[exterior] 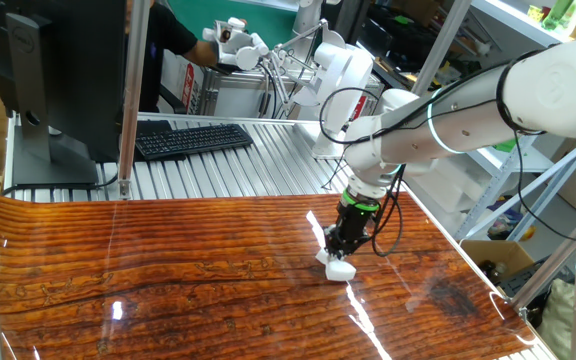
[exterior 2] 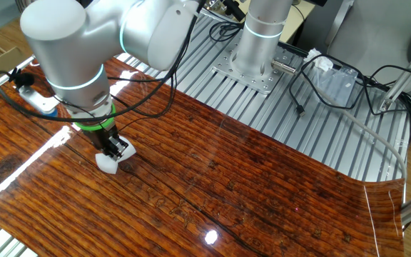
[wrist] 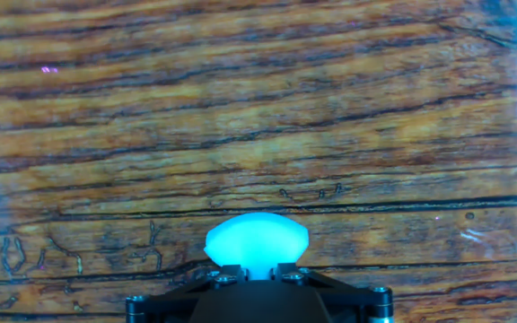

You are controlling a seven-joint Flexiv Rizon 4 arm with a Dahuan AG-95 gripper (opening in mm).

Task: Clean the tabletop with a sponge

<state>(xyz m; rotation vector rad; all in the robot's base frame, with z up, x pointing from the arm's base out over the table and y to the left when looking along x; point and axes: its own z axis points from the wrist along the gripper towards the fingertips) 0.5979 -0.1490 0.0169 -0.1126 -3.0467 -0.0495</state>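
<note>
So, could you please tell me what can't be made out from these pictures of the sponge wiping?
- Hand view: the end effector body hides the sponge's lower part.
- Both fixed views: the sponge's underside is hidden, so contact with the tabletop can't be confirmed.
- Any dirt or marks to wipe: lost among dark grain and bright glare.
- One fixed view: the keyboard's left end is hidden behind a post.

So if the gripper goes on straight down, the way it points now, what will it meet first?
The gripper points straight down and is shut on the sponge. Below it lies only the tabletop, so the sponge would press into the wood first. It already seems to touch the surface, though the contact is hard to confirm.
</note>
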